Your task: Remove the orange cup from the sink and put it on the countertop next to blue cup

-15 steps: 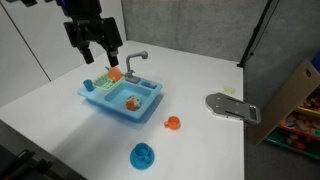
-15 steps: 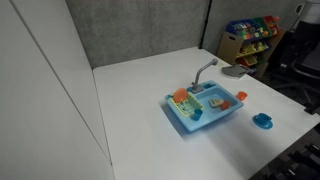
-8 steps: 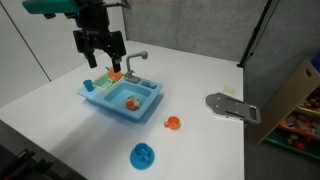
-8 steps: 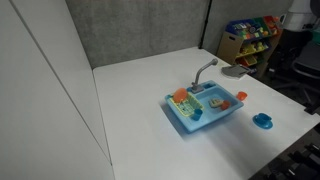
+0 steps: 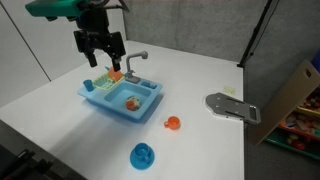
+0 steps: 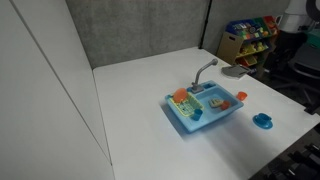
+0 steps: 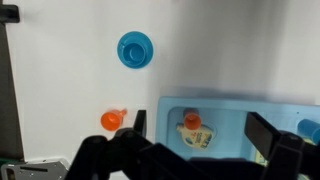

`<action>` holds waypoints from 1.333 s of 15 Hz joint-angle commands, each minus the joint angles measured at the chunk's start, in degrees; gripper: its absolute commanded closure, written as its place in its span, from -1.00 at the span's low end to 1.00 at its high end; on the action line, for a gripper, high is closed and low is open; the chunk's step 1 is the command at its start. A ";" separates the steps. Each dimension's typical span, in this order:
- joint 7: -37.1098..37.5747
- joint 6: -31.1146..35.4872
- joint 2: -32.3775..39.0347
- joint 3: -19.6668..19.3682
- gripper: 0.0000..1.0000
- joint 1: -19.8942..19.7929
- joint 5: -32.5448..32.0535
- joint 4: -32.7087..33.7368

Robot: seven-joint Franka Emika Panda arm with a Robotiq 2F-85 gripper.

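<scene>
In an exterior view the camera stands close to the bench [image 5: 50, 120], raised and looking down across it toward the grey backdrop [image 5: 190, 25]. The toy sink [image 5: 122, 98] sits left of centre, the blue cup [image 5: 143, 155] nearest. In an exterior view set farther back and higher, the toy sink [image 6: 205, 108] shows small, right of centre. The wrist view looks straight down from above the toy sink [image 7: 240, 108], with the tool [image 7: 200, 138] along its lower edge. All three views share toy sink, blue cup and orange cup [image 7: 111, 120].
</scene>
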 commanded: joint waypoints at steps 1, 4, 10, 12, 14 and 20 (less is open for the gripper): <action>-1.02 3.22 3.49 0.15 -1.00 1.41 2.41 1.92; -1.79 5.97 7.06 0.40 -1.00 2.23 4.99 3.79; -5.62 9.92 15.61 0.76 -1.00 1.85 11.90 9.28; -5.51 10.52 18.59 0.75 -1.00 1.55 12.33 11.23; -4.84 11.73 21.76 0.70 -1.00 1.51 11.37 12.70; -5.03 15.80 29.87 1.11 -1.00 0.64 11.67 15.40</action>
